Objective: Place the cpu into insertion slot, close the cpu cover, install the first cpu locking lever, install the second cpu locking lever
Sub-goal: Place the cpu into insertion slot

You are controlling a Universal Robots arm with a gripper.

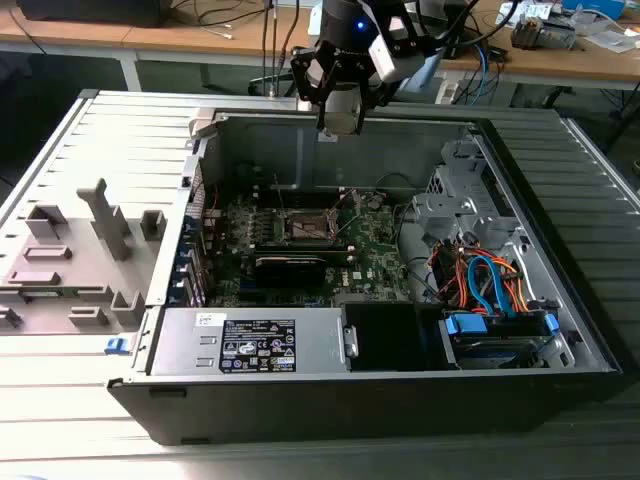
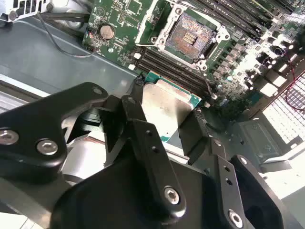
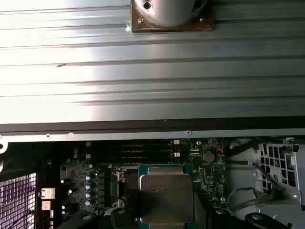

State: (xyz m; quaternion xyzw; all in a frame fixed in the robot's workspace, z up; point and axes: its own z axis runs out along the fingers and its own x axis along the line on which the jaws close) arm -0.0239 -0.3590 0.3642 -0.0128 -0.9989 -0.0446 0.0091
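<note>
Claw state: Your claw (image 2: 164,121) is clenched on the cpu (image 2: 167,102). In the second wrist view its black fingers (image 2: 138,129) press two opposite edges.

Cpu position: The chip hangs in the air above the motherboard (image 1: 370,250), apart from every surface, with its silver top turned to both wrist cameras.

Reason for hold: Gripping by the edges keeps the underside untouched. I judge you carry it flat so that it meets the socket level.

Insertion slot: The insertion slot (image 2: 190,36) lies bare, its dark centre uncovered inside the silvery rim. It sits just beyond the memory slots (image 2: 171,67), and nothing rests in it. Placement is not done.

Exterior view: This view alone gives you height. The arm (image 1: 350,50) hangs at the 12 o'clock edge of the computer case (image 1: 380,400), above its rear wall. The slot lies toward 6 o'clock from there, low on the board.

Second wrist view: This view sets chip and socket in one frame, with the coin battery (image 2: 106,32) beside them. They are near each other but clearly apart.

First wrist view: This view gives you the chip's square outline with its green border. Behind it are the board and the ribbed desk (image 3: 143,86).

Stage: This is the first step, in transit.
</note>
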